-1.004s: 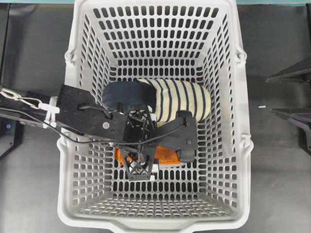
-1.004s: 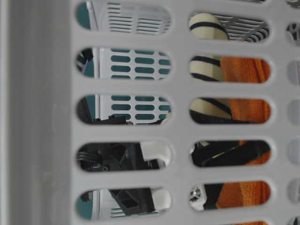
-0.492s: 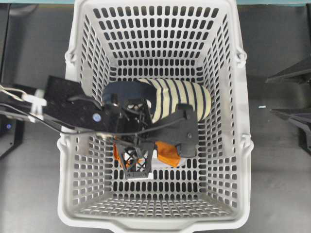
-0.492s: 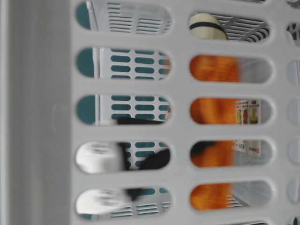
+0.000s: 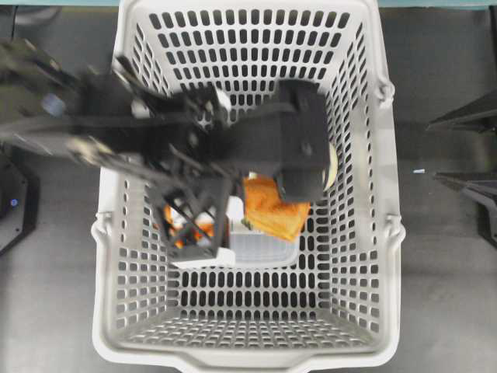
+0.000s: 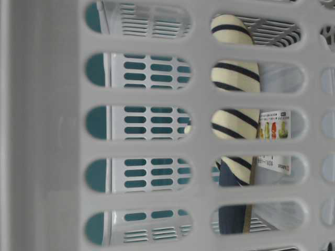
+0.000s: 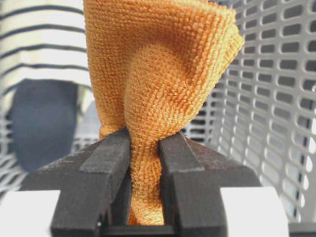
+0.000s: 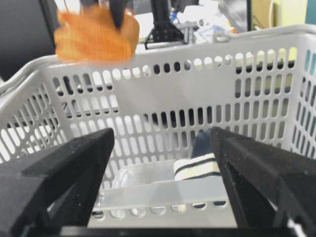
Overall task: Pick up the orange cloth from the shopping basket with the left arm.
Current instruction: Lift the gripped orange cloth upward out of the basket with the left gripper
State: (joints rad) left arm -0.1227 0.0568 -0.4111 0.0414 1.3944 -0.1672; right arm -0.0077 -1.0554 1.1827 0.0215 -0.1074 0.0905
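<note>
The orange cloth (image 7: 163, 74) hangs bunched from my left gripper (image 7: 144, 148), whose black jaws are shut on a pinched fold of it. Overhead, the left arm is blurred across the shopping basket (image 5: 392, 233), and the cloth (image 5: 272, 208) dangles under it above the basket floor. In the right wrist view the cloth (image 8: 94, 34) shows as an orange blur above the far rim. My right gripper (image 8: 163, 148) stands open outside the basket's right side with nothing between its fingers. The table-level view shows no cloth.
A navy and cream striped slipper (image 6: 235, 78) lies in the basket, half hidden overhead by the arm. A clear plastic container (image 5: 260, 247) with a printed label (image 6: 275, 125) sits on the floor beside it. The slotted walls (image 7: 276, 98) stand close around.
My left gripper closed on the cloth and rose with it off the basket floor. Cloth and gripper left the table-level view, uncovering the slipper and container. The right arm stayed still.
</note>
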